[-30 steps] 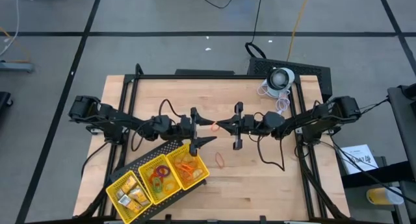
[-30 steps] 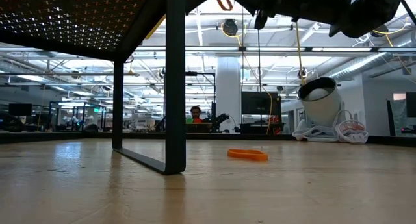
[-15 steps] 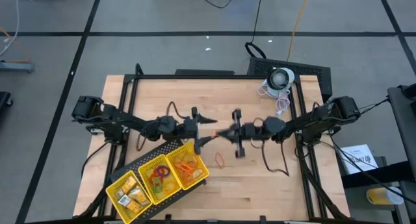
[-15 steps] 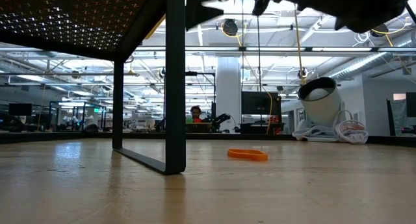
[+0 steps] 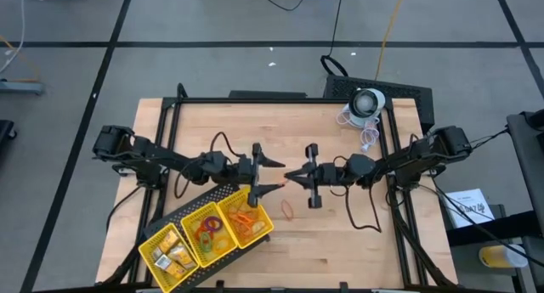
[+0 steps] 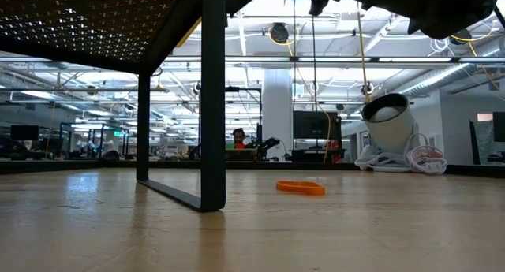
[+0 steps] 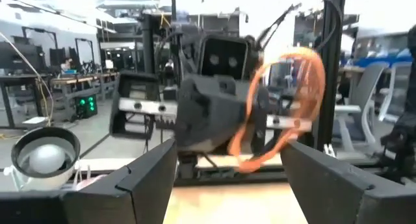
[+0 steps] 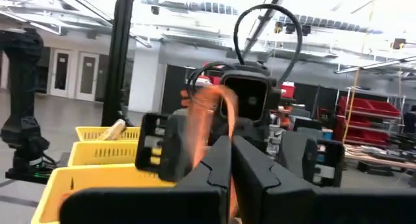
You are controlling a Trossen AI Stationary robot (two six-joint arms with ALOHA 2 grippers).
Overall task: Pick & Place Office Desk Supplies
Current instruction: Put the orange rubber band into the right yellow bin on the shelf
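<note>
Left to right across the table [image 5: 340, 242]. Yellow three-compartment tray [image 5: 154, 239] is sitting at the near left corner, angled. Its left bin is holding yellow-gold blocky pieces [image 5: 170, 252], the middle bin red and green rings [image 5: 206, 228], the right bin orange rubber-band loops [image 5: 246, 219].

Left gripper [image 5: 274, 174] is hovering above the table just past the tray's right bin, pointing toward the centre, its fingers [image 7: 146, 178] standing wide apart with nothing clamped between them.

Between the two grippers an orange rubber band [image 7: 279, 107] is hanging in the air; the left wrist view is showing it as a loop draped off the tip of the opposite gripper.

Right gripper [image 5: 290, 176] is meeting the left one nose to nose at mid-table, jaws pressed fully together and pinching that band, which is showing as an orange streak beside its fingers [image 8: 224, 165] in the right wrist view.

A second orange loop [image 5: 289, 211] is lying flat on the wood, just nearer than the grippers, right of the tray; also seen in the low view [image 6: 300, 188].

A white round device [image 5: 368, 101] is sitting at the far right corner.
</note>
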